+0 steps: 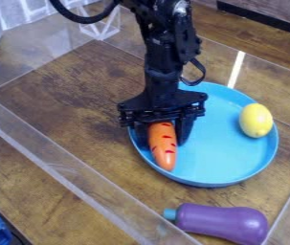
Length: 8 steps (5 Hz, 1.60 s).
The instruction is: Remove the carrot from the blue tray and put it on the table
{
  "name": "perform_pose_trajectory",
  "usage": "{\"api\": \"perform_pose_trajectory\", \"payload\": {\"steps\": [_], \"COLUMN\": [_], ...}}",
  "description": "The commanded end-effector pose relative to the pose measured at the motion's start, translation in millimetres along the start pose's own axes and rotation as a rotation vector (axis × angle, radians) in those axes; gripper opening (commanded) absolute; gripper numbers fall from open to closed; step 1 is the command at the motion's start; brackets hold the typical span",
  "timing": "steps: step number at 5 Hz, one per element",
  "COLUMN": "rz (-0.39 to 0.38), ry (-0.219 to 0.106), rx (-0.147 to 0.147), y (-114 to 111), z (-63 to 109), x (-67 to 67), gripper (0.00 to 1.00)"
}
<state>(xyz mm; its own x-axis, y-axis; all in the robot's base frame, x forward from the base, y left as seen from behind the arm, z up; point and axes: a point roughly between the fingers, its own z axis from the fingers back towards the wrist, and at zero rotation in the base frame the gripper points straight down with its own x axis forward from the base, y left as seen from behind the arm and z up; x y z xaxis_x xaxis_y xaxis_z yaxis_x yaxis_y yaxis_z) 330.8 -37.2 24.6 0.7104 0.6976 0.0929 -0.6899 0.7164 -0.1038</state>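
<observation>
The orange carrot (166, 146) lies on the left side of the round blue tray (224, 158), its leafy end pointing away from me. My gripper (162, 122) has come straight down onto that upper end. Its dark fingers (129, 119) sit on both sides of the carrot and close on it. The carrot's green top is hidden under the gripper. The carrot still rests on the tray, which sits on the brown wooden table (71, 91).
A yellow lemon (256, 120) lies on the tray's right side. A purple eggplant (221, 222) lies on the table in front of the tray. Clear acrylic walls (38, 163) border the left and front of the table.
</observation>
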Motion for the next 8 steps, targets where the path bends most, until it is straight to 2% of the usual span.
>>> {"api": "perform_pose_trajectory", "payload": {"steps": [1, 4, 6, 7, 8], "rz": [-0.008, -0.028, 0.001, -0.008, 0.009], "ry": [-0.026, -0.073, -0.125, -0.145, -0.165], "rx": [-0.005, 0.016, -0.012, -0.021, -0.020], "y": [0, 10, 24, 32, 41], "z": [12.5, 42.9, 81.7, 91.2, 91.4], "x": [6.5, 16.1, 41.5, 50.3, 57.2], "gripper": [0.00, 0.00, 0.00, 0.00, 0.00]}}
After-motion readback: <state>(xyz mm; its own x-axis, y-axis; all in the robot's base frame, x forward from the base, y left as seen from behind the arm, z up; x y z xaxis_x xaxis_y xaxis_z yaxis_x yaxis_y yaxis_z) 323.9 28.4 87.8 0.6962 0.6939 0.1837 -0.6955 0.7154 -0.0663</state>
